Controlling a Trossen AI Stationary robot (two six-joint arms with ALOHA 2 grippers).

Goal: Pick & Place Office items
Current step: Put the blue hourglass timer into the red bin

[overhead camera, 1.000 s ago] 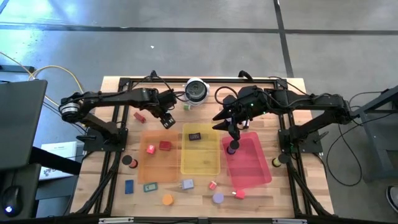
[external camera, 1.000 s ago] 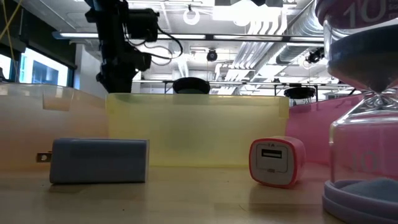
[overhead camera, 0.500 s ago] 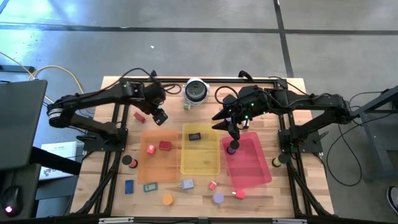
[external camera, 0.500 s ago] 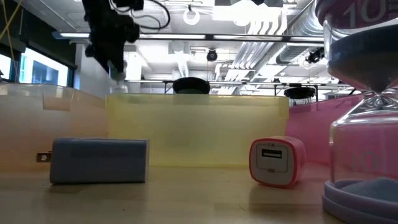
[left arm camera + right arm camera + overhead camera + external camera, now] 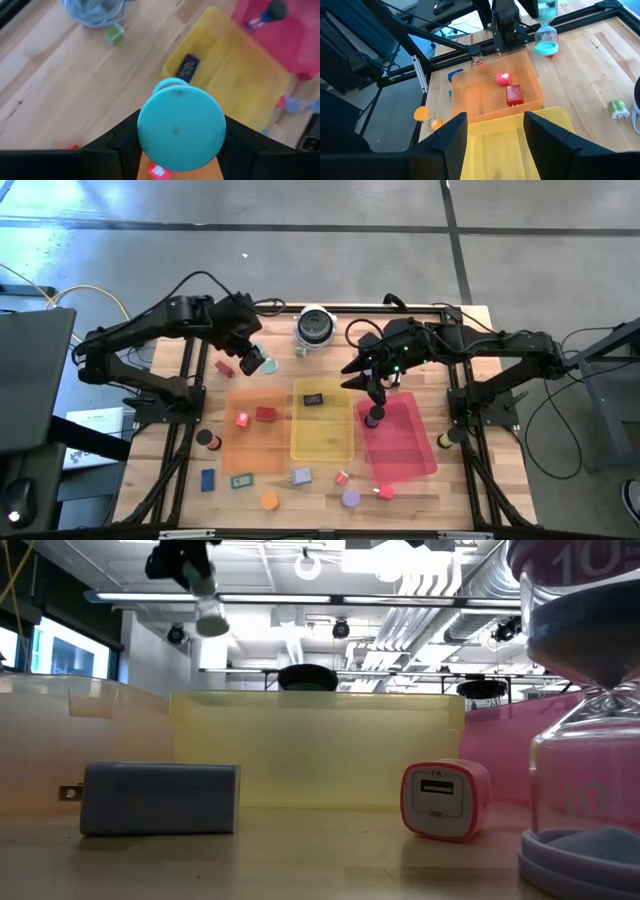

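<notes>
Teal hourglass (image 5: 181, 128) between left gripper (image 5: 252, 363) fingers

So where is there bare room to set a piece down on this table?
Yellow tray: bare in front of its black block. Orange tray: bare in front of two red bits. Pink tray: front half bare. Crowded: the table strip before the trays, strewn with small pieces.

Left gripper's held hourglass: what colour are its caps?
Teal. The hourglass in the left gripper shows it best in the left wrist view.
</notes>
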